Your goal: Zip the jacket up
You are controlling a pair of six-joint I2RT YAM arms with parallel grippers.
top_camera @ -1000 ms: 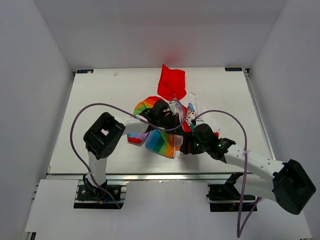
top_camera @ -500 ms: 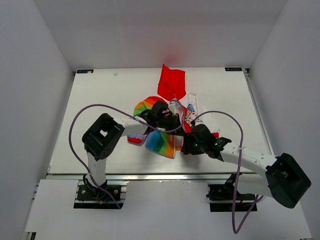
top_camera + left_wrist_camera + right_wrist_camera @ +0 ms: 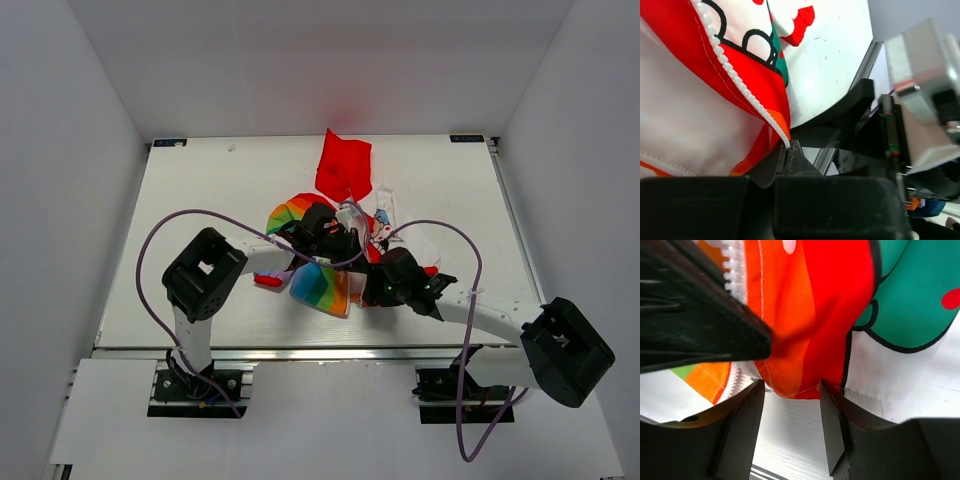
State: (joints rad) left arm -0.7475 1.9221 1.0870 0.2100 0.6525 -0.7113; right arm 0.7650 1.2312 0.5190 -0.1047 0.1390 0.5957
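Red and orange fabric fills my right wrist view: the hem of the jacket (image 3: pixel 805 315) dips just between the tips of my right gripper (image 3: pixel 790 405), whose jaws stand apart and clamp nothing. My left gripper (image 3: pixel 789 156) is pinched tight on the bottom end of the white zipper teeth (image 3: pixel 735 80). From above, the jacket lies bunched mid-frame on the white table (image 3: pixel 200 200), its rainbow half toward the lower edge and its red hood (image 3: pixel 343 165) at upper centre. Table surface shows to its left and right.
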